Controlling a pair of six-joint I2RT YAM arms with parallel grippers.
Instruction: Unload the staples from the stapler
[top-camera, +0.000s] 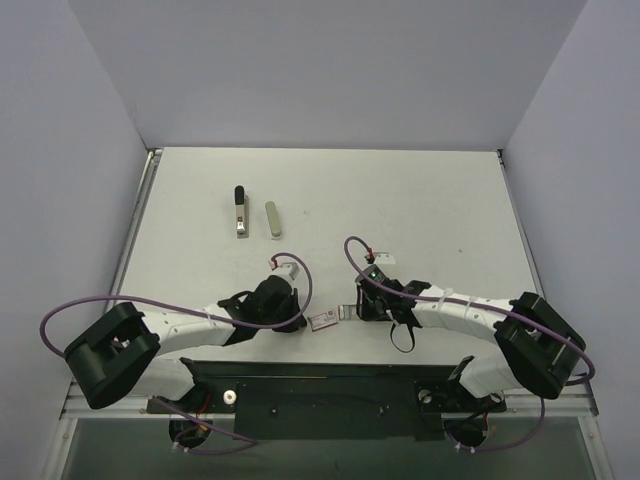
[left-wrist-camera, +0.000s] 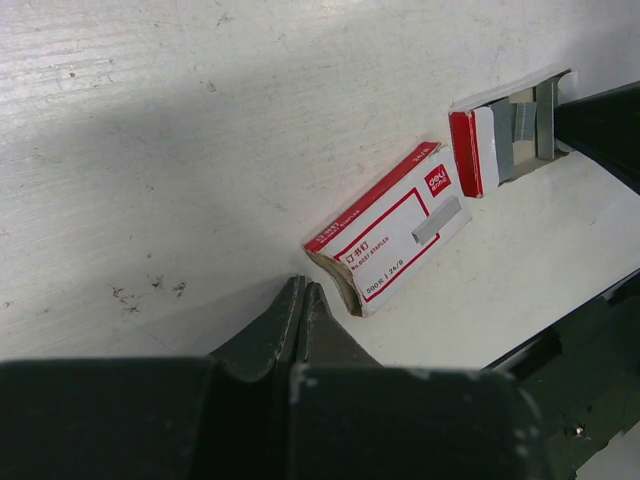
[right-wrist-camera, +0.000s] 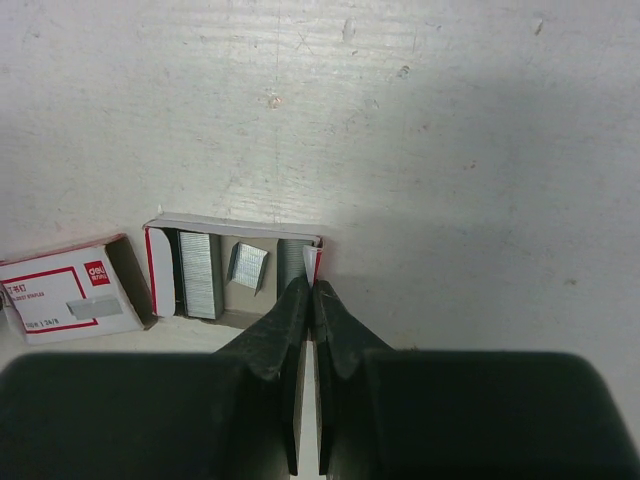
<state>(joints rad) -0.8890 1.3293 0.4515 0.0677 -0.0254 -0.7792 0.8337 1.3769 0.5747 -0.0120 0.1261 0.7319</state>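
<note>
Silver against grey, spotted the stapler (top-camera: 240, 212) far up the table (top-camera: 420, 200) beside a longish grey-green object; found left gripper (left-wrist-camera: 303, 300) and right gripper (right-wrist-camera: 310, 290) pinched together, well apart from it; feared the right one snagging the open staple tray (right-wrist-camera: 235, 221) at its tips and spilling refills.

The top camera looked down from behind the arms (top-camera: 190, 325) over the whole table (top-camera: 400, 200); the wrist cameras sat just behind the left gripper (left-wrist-camera: 303, 298) and right gripper (right-wrist-camera: 310, 290), close to the surface; both showed the red-and-white sleeve (left-wrist-camera: 390, 235) and open tray (right-wrist-camera: 165, 275).
</note>
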